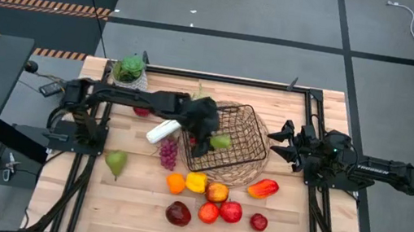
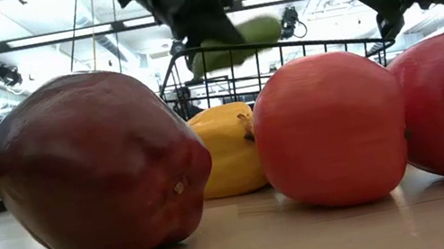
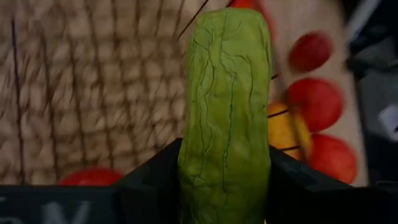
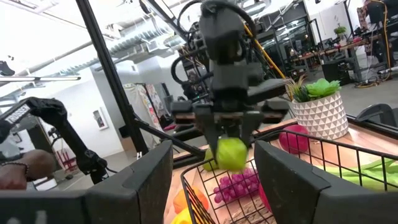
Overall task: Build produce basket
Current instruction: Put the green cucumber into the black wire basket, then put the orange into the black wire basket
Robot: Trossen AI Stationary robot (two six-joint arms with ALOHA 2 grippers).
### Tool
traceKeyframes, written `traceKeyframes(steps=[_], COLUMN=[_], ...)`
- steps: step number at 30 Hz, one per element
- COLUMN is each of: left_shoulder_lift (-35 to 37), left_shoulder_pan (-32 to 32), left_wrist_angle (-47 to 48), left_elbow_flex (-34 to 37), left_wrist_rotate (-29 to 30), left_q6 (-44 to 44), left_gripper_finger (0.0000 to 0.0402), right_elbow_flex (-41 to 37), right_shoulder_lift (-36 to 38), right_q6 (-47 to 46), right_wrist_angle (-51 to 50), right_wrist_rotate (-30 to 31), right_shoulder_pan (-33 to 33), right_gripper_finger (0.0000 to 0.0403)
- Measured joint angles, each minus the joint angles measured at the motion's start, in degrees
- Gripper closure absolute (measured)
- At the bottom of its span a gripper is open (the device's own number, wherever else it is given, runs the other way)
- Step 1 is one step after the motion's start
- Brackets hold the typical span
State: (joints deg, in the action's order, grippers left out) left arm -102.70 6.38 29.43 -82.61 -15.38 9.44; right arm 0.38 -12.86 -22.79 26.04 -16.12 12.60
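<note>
My left gripper [image 1: 208, 135] is over the left part of the dark wire basket [image 1: 258, 132] and is shut on a long green, wrinkled vegetable [image 3: 225, 106]. That vegetable also shows in the high view [image 1: 222, 141] and the right wrist view [image 4: 231, 154]. The basket's woven base [image 3: 74, 93] lies below it. A white-green leek [image 1: 161, 132], purple grapes [image 1: 168, 154] and a green pear [image 1: 115, 162] lie on the table left of the basket. My right gripper [image 1: 275, 143] waits open at the basket's right side, holding nothing. My left gripper pinches the green vegetable by its two long sides [image 3: 186, 168] between its two fingers [image 3: 149, 180], at the end nearest the wrist. The fingers slant down from the table's left and lie along the vegetable. The vegetable sticks out past the fingertips, clear above the basket's base.
In front of the basket lie an orange [image 1: 175, 182], a yellow pepper [image 1: 196, 182], a red pepper [image 1: 263, 189] and several apples [image 1: 230, 212]. A leafy plant in a white pot [image 1: 130, 70] stands at the far left. There is bare wood along the near edge [image 1: 119, 210].
</note>
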Motion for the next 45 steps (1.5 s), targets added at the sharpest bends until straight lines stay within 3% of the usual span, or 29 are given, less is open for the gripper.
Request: traceKeyframes(steps=[5, 9, 14, 28, 37, 45], left_shoulder_lift=[-5.04, -6.97, -8.08, -7.34, 0.35, 5.62], left_shoulder_pan=[-0.11, -0.16, -0.46, -2.37, -6.85, -14.64], left_wrist_angle=[10.80, 12.76, 13.60, 14.74, 8.16, 1.28], left_elbow_flex=[-5.60, -5.79, -5.79, -7.49, -7.76, 1.43], left_wrist_rotate=[3.23, 7.23, 7.93, 7.89, 8.08, 7.67], left_q6=[-1.23, -1.79, -2.53, -7.32, -18.63, -24.14], left_gripper_finger=[0.0230, 0.0230, 0.0223, 0.0111, 0.0133, 0.0168], right_elbow_flex=[0.00, 0.00, 0.00, 0.00, 0.00, -0.02], right_shoulder_lift=[0.02, 0.02, 0.02, 0.02, 0.02, 0.02], right_q6=[0.00, 0.00, 0.00, 0.00, 0.00, 0.00], right_wrist_angle=[0.02, 0.01, 0.06, 0.02, 0.02, 0.04], right_wrist_rotate=[0.00, 0.00, 0.00, 0.00, -0.02, -0.02], right_shoulder_pan=[0.00, -0.01, -0.02, -0.02, -0.02, 0.00], right_gripper_finger=[0.0172, 0.0172, 0.0172, 0.0172, 0.0172, 0.0172])
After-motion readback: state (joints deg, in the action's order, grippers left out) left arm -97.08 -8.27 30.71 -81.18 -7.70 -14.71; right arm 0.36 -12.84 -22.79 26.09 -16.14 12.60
